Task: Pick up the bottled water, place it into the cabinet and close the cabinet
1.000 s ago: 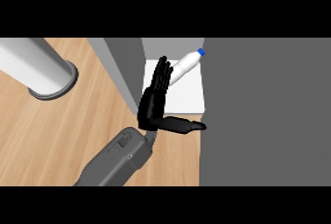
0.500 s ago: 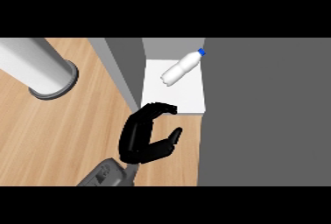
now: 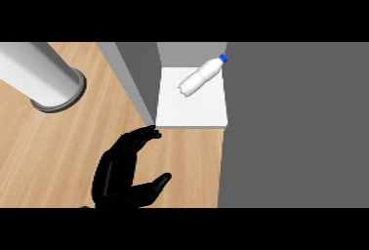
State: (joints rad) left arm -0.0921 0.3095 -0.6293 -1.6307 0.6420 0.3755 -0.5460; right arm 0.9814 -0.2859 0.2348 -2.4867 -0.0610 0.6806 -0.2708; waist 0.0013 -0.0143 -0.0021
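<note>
Withdrawn robot hand (image 3: 119, 178); bottled water (image 3: 199, 77) shelved.

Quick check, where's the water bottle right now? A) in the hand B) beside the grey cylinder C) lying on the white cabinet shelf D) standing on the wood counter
C: the bottled water lies on its side on the white cabinet shelf, while the hand is open and apart from it, over the wood counter.

One black hand (image 3: 122, 178) low in view, fingers (image 3: 133, 144) curved over to the right, thumb splayed right.
</note>
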